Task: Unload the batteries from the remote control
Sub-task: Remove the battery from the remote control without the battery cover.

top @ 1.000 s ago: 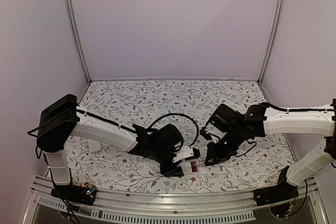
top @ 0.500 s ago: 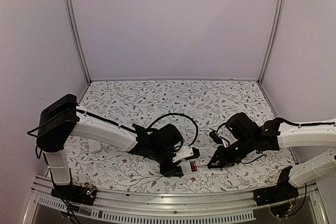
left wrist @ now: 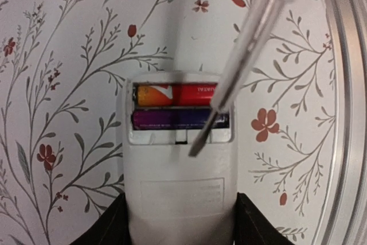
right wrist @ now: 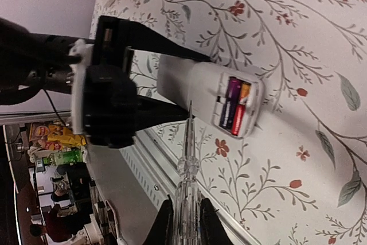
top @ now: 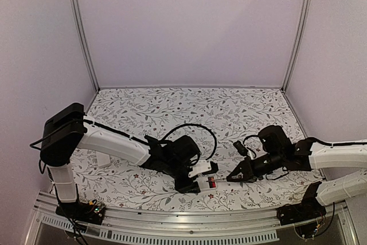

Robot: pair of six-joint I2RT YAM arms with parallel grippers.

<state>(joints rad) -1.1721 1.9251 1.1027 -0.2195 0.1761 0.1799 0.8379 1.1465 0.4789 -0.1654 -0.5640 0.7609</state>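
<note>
Now prying: my left hand (left wrist: 180, 225), half-open, clamps the remote control (left wrist: 178, 199); right hand (right wrist: 186, 222) pinches the screwdriver (left wrist: 241, 55), tip near the batteries (left wrist: 178, 102). Next, I'd lever one out.

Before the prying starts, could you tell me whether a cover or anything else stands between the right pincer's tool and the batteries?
Nothing visible does. The remote has its compartment open, both batteries bare, and the tool points its tip close by. The left pincer grips only the remote's other end.
</note>
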